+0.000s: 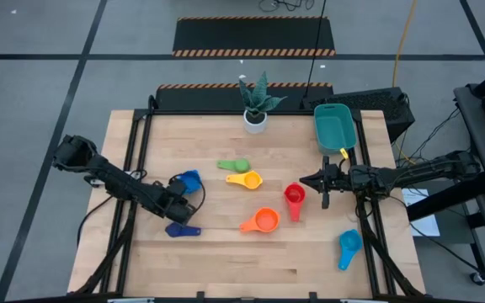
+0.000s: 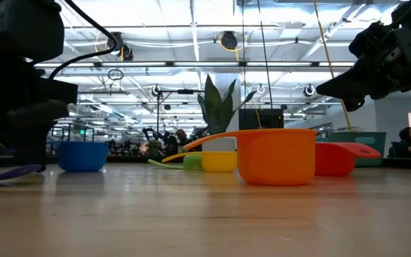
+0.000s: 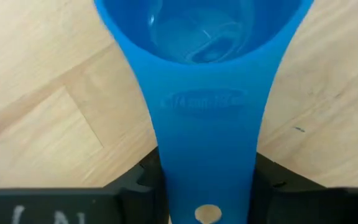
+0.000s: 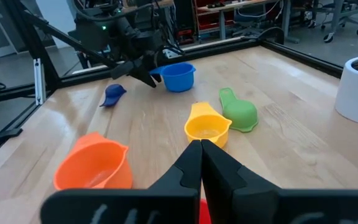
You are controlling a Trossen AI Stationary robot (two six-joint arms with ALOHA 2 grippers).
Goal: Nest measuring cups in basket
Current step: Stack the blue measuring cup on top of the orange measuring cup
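Observation:
A blue measuring cup (image 1: 190,180) stands on its base at the table's left, and my left gripper (image 1: 178,195) is shut on its handle. Loose on the wood lie a dark blue cup (image 1: 182,229), a green cup (image 1: 234,165), a yellow cup (image 1: 245,179), an orange cup (image 1: 261,221), a red cup (image 1: 294,200) and a light blue cup (image 1: 349,247). The teal basket (image 1: 335,128) sits at the far right. My right gripper (image 1: 303,180) hovers shut beside the red cup, with nothing between its fingers. My left gripper pinches the blue cup's handle (image 3: 207,155) by its two side edges, near the free end with the hole. One finger (image 3: 145,183) is on each side, lying across the handle and coming steeply from above. The cup's bowl (image 2: 82,155) stands upright on the table.
A white pot with a plant (image 1: 255,118) stands at the far edge, left of the basket. Black frame rails (image 1: 133,151) run along the table's left and right sides. Bare wood lies along the near edge.

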